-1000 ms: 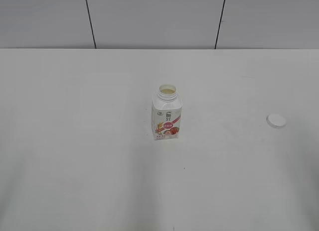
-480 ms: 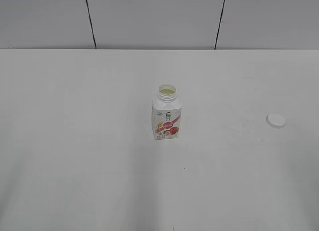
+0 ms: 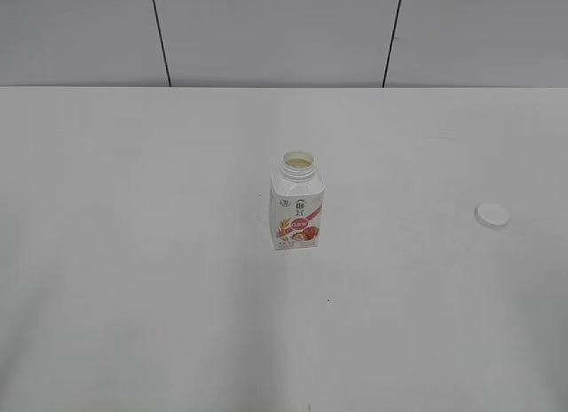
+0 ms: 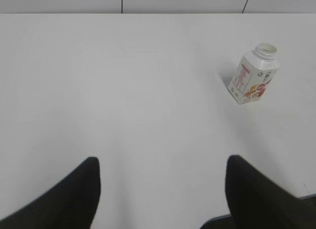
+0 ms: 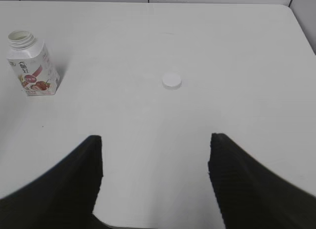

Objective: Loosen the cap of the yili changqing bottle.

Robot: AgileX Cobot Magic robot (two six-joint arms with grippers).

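The yili changqing bottle [image 3: 297, 204] stands upright mid-table, white with a pink-red label, its neck open and uncapped. It also shows in the left wrist view [image 4: 254, 76] and the right wrist view [image 5: 31, 65]. The white cap [image 3: 492, 216] lies flat on the table far to the bottle's right; it also shows in the right wrist view [image 5: 172, 81]. My left gripper [image 4: 163, 162] is open and empty, well short of the bottle. My right gripper [image 5: 155, 140] is open and empty, short of the cap. Neither gripper shows in the exterior view.
The white table [image 3: 160, 279] runs back to a grey panelled wall [image 3: 275, 35]. The table's right edge shows in the right wrist view [image 5: 302, 31]. A tiny dark speck [image 3: 327, 300] lies in front of the bottle.
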